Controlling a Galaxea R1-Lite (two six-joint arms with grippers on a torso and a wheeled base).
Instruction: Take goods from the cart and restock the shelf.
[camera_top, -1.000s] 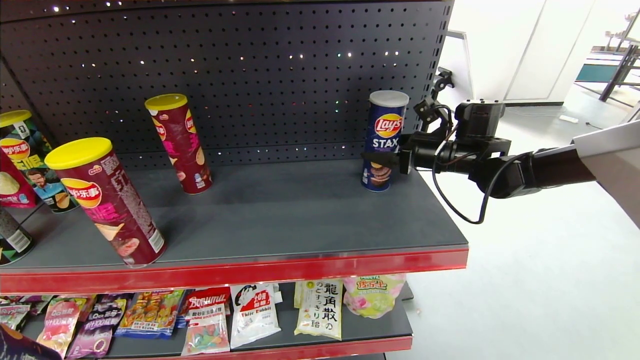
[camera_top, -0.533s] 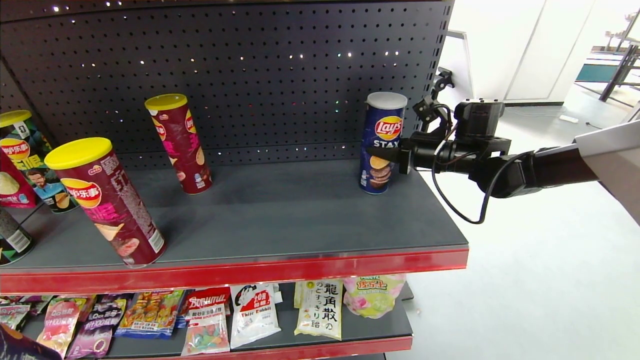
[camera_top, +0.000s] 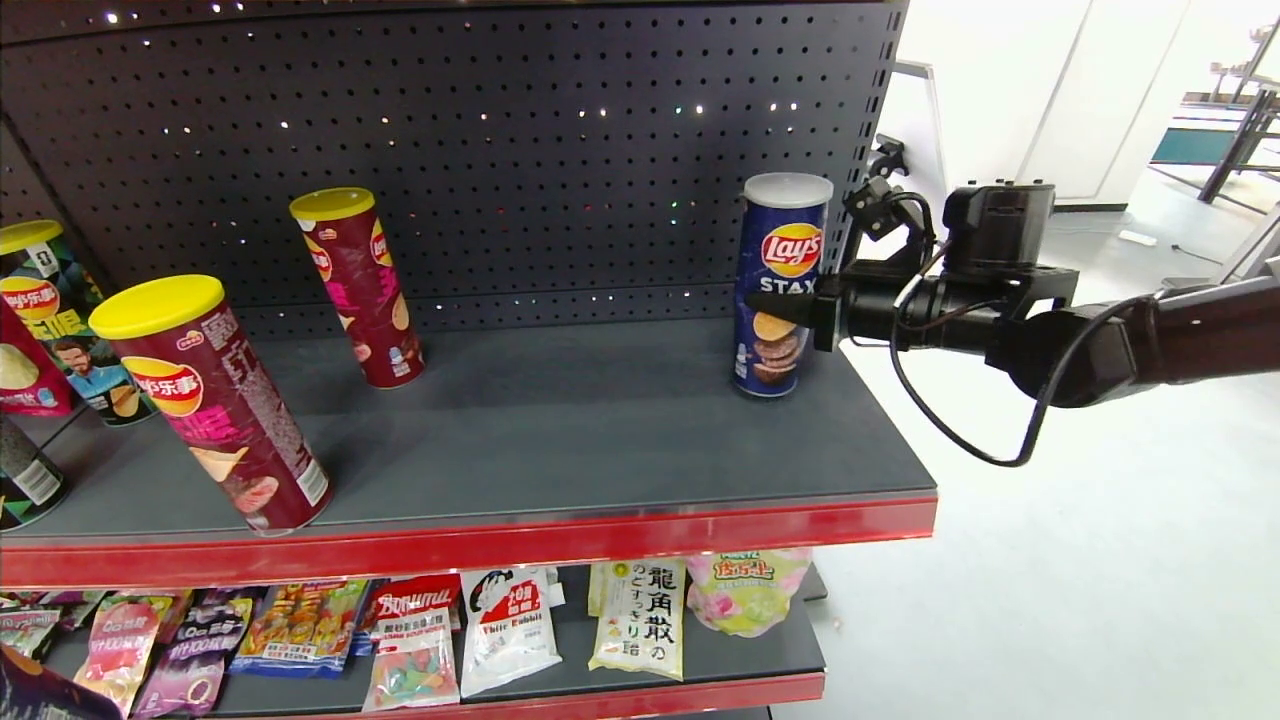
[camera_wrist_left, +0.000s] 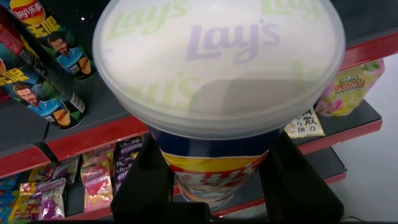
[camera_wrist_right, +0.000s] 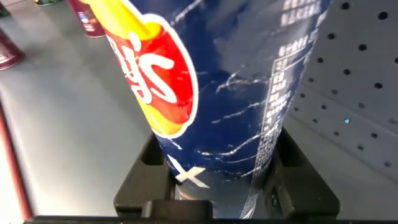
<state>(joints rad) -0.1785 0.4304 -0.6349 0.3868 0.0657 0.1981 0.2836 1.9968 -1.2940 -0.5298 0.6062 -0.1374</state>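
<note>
- The right gripper (camera_top: 790, 312) (camera_wrist_right: 217, 186) reaches in from the right of the scene, level with the upper shelf. Its dark fingers (camera_wrist_right: 146, 171) are pressed against opposite sides of the blue can (camera_top: 785, 250) (camera_wrist_right: 236, 81), about halfway up it.
- The blue can is upright, with a pale translucent lid. It is at the far right of the upper shelf (camera_top: 560, 430), close to the pegboard back (camera_top: 500, 150). Whether its base touches the board cannot be told.
- The left gripper (camera_wrist_left: 214, 193) pinches a second can (camera_wrist_left: 217, 56) between its two dark fingers. This can has a wide translucent lid and a blue, yellow and red body, and in the left wrist view it is held out in front of the red-edged shelves.
- A maroon can with a yellow lid (camera_top: 358, 290) stands far back on the upper shelf, left of centre and well apart from the blue can.
- A larger maroon can (camera_top: 215, 400) stands near the red front edge on the left.
- More cans (camera_top: 45, 310) are crowded at the far left edge.
- Snack bags (camera_top: 510, 625) lie in a row on the lower shelf (camera_top: 760, 655).
</note>
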